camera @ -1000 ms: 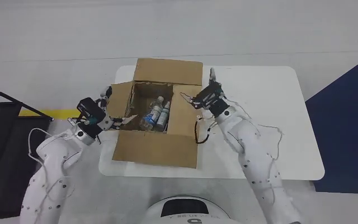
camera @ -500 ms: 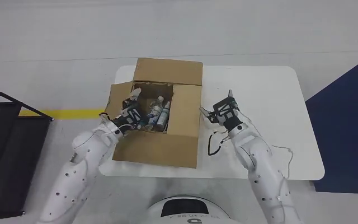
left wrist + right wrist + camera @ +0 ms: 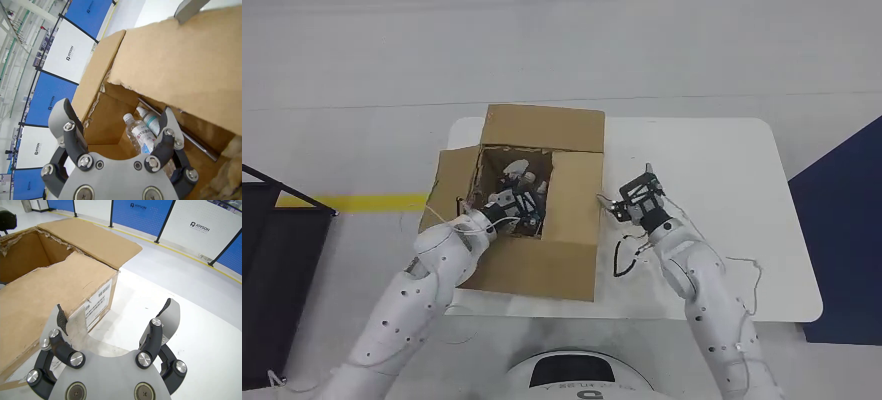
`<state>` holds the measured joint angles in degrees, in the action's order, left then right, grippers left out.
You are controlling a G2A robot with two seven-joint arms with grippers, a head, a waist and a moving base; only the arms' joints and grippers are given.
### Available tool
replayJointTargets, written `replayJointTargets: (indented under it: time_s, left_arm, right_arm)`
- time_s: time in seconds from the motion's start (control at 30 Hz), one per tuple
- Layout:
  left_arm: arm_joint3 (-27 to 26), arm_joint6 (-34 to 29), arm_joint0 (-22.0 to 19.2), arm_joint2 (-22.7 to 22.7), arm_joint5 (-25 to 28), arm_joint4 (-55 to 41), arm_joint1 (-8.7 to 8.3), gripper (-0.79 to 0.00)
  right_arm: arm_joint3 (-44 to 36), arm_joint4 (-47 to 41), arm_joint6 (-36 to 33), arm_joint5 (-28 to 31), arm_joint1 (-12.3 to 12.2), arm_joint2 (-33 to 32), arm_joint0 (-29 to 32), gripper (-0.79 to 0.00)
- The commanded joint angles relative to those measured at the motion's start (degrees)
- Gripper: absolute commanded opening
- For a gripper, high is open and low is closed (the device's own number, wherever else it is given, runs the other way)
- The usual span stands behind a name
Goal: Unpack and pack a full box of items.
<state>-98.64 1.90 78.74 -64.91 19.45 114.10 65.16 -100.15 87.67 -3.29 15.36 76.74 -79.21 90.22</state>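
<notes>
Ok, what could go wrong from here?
The clear bottle and white bottle lie side by side, so the open left gripper may pinch both or knock one. The torn flap overhangs them and could snag a lift. The right gripper is off the cardboard box, so the box may shift.

Top view: overhead, well above, looking down on the table [image 3: 722, 170] and the open box [image 3: 542, 128]. Left wrist view: close, facing into the box interior. Right wrist view: close, outside the box wall, facing across the table. All views share the box.
</notes>
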Motion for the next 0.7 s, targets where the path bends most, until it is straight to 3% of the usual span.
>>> replayJointTargets:
  time_s: [0.0,0.1,0.27,0.37,0.43,0.67]
  left_arm:
    - [-0.1,-0.6,-0.3,0.3,-0.7,-0.8,0.19,0.0]
    - [0.4,-1.4,-1.0,0.9,-1.3,-1.7,0.49,0.0]
    - [-0.3,-1.1,-2.0,3.1,-3.6,-3.8,1.26,0.0]
    - [-1.6,-1.3,-2.7,4.3,-4.6,-5.0,1.71,0.0]
    - [-2.5,-1.5,-3.4,5.5,-4.7,-5.0,2.02,0.0]
    - [-3.7,-2.1,-6.3,10.4,-6.8,-6.9,3.58,0.0]
  right_arm:
    - [-0.7,-1.4,6.2,-0.5,-0.2,-1.8,2.4,0.0]
    - [-0.5,-1.8,6.8,-1.8,-0.4,-3.3,4.3,0.0]
    - [2.1,-3.1,-4.1,-0.2,-0.6,-3.2,1.6,0.0]
    - [3.5,-3.1,-8.2,3.8,-0.8,-2.0,-0.9,0.0]
    - [4.8,-6.5,-6.9,7.4,-1.0,-2.7,-1.7,0.0]
    - [3.9,-11.1,-0.4,6.1,-1.5,-7.3,3.0,0.0]
